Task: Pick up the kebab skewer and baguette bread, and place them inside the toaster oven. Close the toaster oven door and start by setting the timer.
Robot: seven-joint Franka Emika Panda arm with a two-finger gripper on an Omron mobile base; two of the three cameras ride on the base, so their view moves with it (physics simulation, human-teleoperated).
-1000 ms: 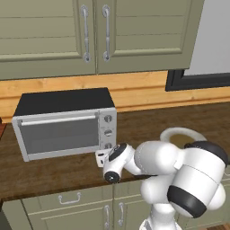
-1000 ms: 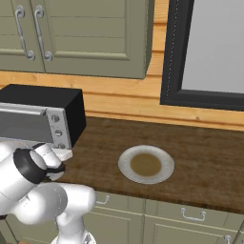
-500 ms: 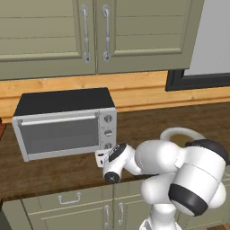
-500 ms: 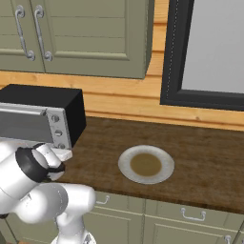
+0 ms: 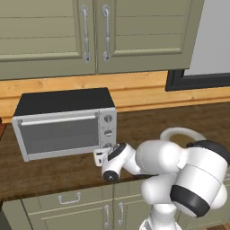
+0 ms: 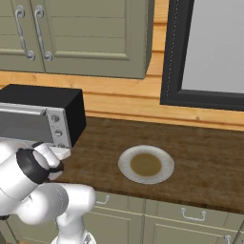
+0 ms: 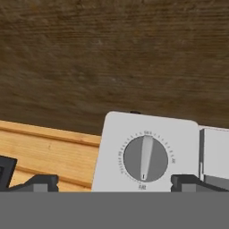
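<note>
The boxy silver-fronted toaster oven (image 5: 65,122) with the black top sits on the dark brown wooden counter (image 6: 190,147). Its wide grey glass door (image 5: 60,134) with the bar handle is shut. The skewer and the bread are not on the counter, so they are probably inside the oven. That would leave just the timer to set.

The white robot arm's two-finger gripper (image 5: 99,157) is just beside the lower right corner of the oven front, at the bottom of the row of three round knobs. In the hand view the gripper (image 7: 116,183) stands wide open and holds nothing. Its two dark finger tips (image 7: 42,182) sit at 7 o'clock and 5 o'clock. Between them, just above, is the round grey timer knob (image 7: 145,159) on its pale panel. The knob's pointer line runs from 12 to 6 o'clock in this view.

To do this step well, the hand should slide a bit toward the knob so it sits right in the middle of the two tips. Then it should close gently on the knob's sides and turn slowly, so the tips do not slip off.

A round grey plate (image 6: 146,164) with a brown middle lies well apart at the oven's 3 o'clock side.
</note>
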